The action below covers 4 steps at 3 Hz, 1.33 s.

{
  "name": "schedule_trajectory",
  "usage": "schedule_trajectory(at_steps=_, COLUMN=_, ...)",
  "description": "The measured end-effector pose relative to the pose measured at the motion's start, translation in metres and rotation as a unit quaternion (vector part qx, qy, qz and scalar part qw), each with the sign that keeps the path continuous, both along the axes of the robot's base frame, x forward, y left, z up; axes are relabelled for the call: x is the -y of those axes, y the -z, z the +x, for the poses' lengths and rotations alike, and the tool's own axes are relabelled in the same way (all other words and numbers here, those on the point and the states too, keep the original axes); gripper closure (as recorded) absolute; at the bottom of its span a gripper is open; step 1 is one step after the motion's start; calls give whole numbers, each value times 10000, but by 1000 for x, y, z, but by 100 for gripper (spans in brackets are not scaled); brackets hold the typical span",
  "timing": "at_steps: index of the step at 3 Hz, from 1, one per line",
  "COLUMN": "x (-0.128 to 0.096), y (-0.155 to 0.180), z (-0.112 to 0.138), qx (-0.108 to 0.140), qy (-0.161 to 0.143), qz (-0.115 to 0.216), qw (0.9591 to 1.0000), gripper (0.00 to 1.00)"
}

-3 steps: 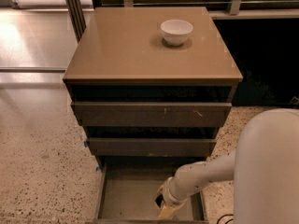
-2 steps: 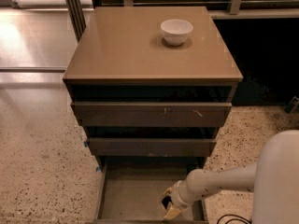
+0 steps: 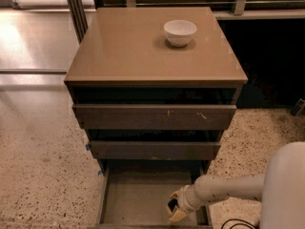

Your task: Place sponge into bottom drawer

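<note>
— Sponge status?
— Gripper is holding it, jaws clamping it, inside the bottom drawer, by the right wall at the pulled-out end. Black foam is showing between the jaws.
— Long axis?
— Cannot tell; the gripper is covering most of it.

Cream-white gripper low in the plain grey-brown bottom drawer tray, black foam sponge right at it. Beyond the gripper: pale-scratched dark-brown drawer front, round white bowl, tan cabinet top, speckled beige floor.
</note>
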<state>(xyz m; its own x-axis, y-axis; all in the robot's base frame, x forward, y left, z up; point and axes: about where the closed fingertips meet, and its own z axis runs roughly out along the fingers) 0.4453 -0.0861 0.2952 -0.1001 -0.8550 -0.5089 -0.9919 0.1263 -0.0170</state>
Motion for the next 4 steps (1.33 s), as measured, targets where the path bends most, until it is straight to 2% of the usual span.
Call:
schedule_trajectory(at_steps=1, x=-15, y=10, z=20, qx=70, qy=-98, qz=264, qw=9996, gripper=100)
schedule_trajectory(at_steps=2, x=-59, y=41, z=22, qx=-115, qy=-471, qz=998, qw=9938, gripper=100)
schedule_trajectory(at_steps=3, x=-62, y=65, z=29, qx=-108, qy=-531, qz=1144, qw=9920, gripper=100)
schedule_trajectory(at_steps=4, x=-102, y=92, z=52, qx=-27, qy=-734, qz=1329, qw=9884, gripper=100)
